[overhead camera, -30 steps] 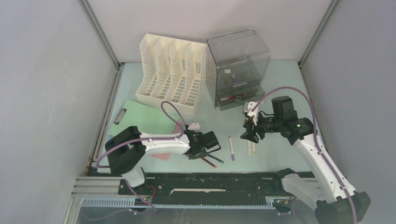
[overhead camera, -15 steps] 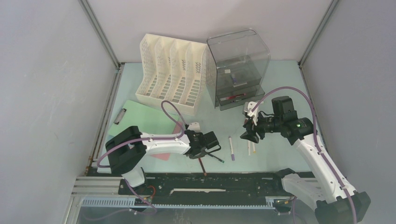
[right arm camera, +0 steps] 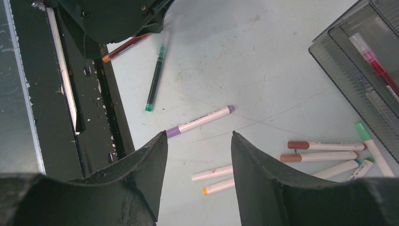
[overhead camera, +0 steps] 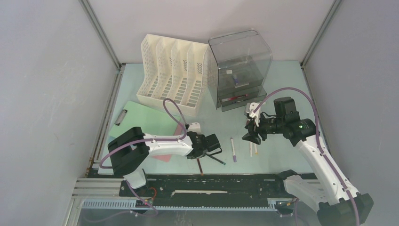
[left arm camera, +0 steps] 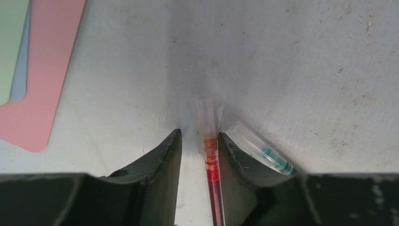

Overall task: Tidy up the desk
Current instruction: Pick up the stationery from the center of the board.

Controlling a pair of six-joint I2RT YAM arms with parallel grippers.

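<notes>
Though the red pen (left arm camera: 210,165) has swung toward the rail (overhead camera: 211,181), left pincer (left arm camera: 198,136) straddles it spread — regrasp needed; right pincer (right arm camera: 199,135) spread, empty.

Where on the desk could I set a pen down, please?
The back right corner of the desk, between the drawer box and the wall, is bare. So is the strip left of the file rack. Crowded: pens front centre, clipboard left.
</notes>
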